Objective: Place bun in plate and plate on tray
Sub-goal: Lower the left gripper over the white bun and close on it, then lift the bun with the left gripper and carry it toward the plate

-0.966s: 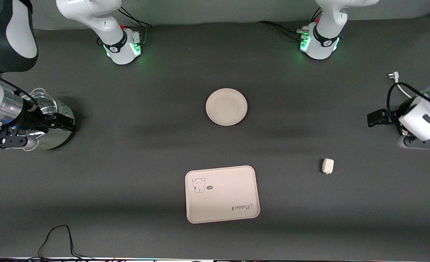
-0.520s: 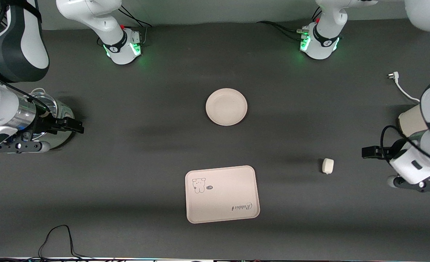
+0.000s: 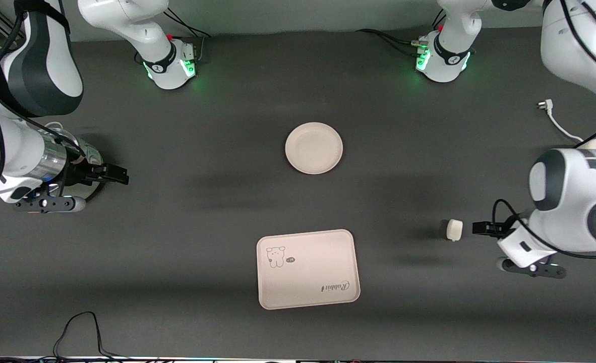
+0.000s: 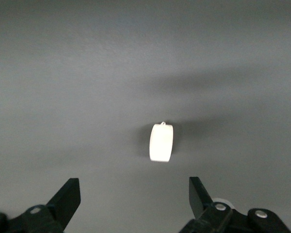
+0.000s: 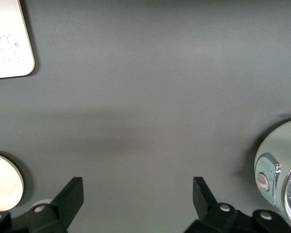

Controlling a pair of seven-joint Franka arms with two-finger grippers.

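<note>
The small off-white bun (image 3: 454, 229) lies on the dark table toward the left arm's end; it also shows in the left wrist view (image 4: 161, 142). My left gripper (image 3: 482, 228) is open and empty, well above the table near the bun, not touching it. The round cream plate (image 3: 313, 147) sits mid-table, empty. The rectangular cream tray (image 3: 307, 268) with the animal drawing and "Rabbit" script lies nearer the front camera than the plate. My right gripper (image 3: 119, 177) is open and empty over the table at the right arm's end. The right wrist view shows a tray corner (image 5: 9, 43) and the plate's edge (image 5: 5, 188).
A pale green appliance (image 3: 61, 166) with a clear glass part stands under my right arm; it shows in the right wrist view (image 5: 281, 170). A white cable with a plug (image 3: 547, 108) lies at the left arm's end. A black cable (image 3: 76, 333) loops at the table's front edge.
My left arm has swung toward the front camera and toward the bun, bringing its gripper lower and nearer, but still well above the table. My right gripper has shifted slightly toward the table's middle. Bun, plate and tray have not moved.
</note>
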